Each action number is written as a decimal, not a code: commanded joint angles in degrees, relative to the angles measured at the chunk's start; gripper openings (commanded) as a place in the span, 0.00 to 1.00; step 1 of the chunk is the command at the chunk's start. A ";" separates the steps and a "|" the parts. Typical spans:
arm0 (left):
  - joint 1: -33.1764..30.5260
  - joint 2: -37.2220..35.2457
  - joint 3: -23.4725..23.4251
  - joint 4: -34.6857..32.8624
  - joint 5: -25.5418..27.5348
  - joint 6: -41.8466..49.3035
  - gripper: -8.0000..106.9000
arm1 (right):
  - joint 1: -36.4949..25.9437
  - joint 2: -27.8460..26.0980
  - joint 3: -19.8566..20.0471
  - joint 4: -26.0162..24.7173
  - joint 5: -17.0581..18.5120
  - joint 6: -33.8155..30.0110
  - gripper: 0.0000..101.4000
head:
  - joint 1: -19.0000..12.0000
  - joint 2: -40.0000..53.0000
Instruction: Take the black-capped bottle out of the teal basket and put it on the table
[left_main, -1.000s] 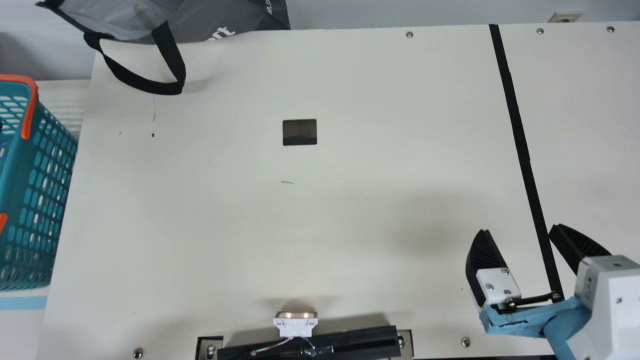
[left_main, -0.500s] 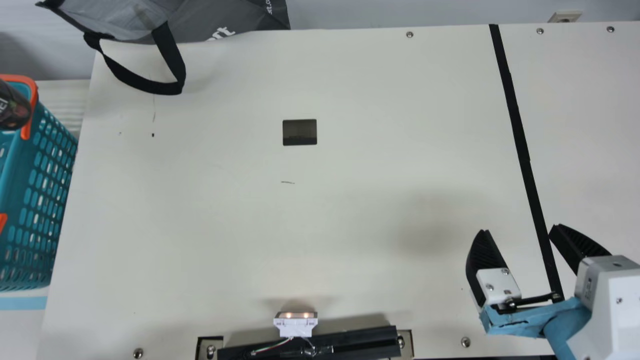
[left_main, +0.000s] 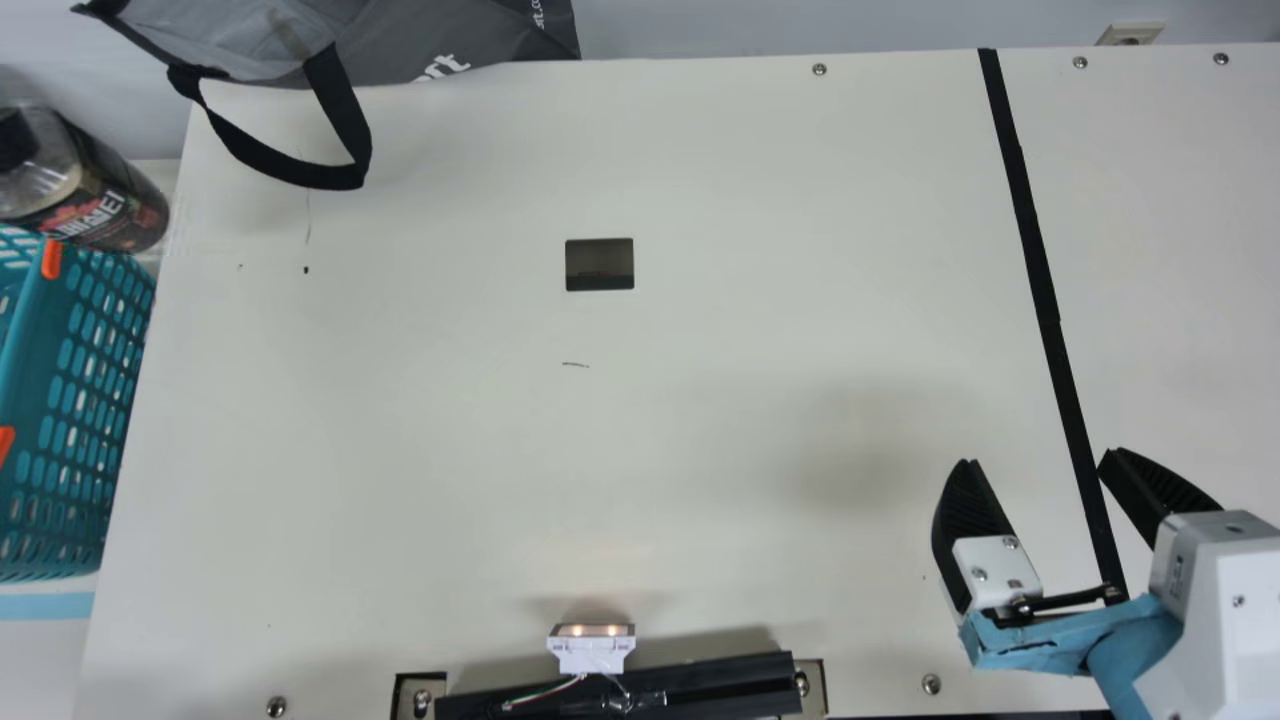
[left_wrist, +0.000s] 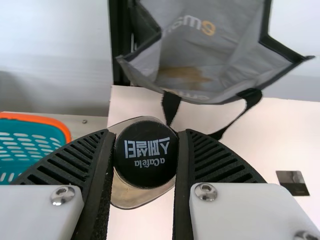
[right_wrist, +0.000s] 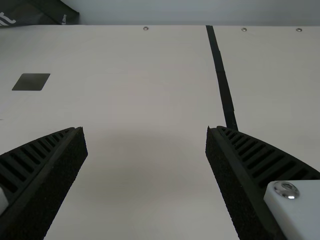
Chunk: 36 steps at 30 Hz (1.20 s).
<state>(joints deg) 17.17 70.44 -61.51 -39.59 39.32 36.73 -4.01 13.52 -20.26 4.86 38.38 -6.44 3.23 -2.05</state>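
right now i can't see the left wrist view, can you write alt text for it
The left pincer grips the black-capped bottle between two black ribbed fingers, the cap facing the camera. Around them show the cream table, an open gray bag with black straps, and part of the teal basket with its orange rim.

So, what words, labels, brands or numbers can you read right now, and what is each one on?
"a Café la", upside down on the black cap of the bottle
"스페셜티", upside down on the same cap
"rt", a word's visible end, on the grey bag
The bottle's label is too slanted and small to read surely; so is the bag's other print. No numbers readable.
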 joint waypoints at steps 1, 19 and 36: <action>-1.81 -0.04 -0.22 0.54 -0.19 -0.86 0.07 | 0.00 0.00 0.00 0.00 0.00 0.00 0.90 | -0.51 0.47; -14.57 0.32 -0.72 4.65 -0.42 -7.88 0.07 | 0.00 0.00 0.00 0.00 0.00 0.00 0.90 | -0.51 0.47; -24.00 0.80 1.62 5.98 -2.40 -10.70 0.07 | 0.00 0.00 0.00 -0.06 0.06 0.00 0.90 | -0.51 0.47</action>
<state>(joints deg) -6.39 71.21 -59.89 -33.53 37.07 26.13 -4.01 13.52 -20.26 4.80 38.44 -6.44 2.93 -2.05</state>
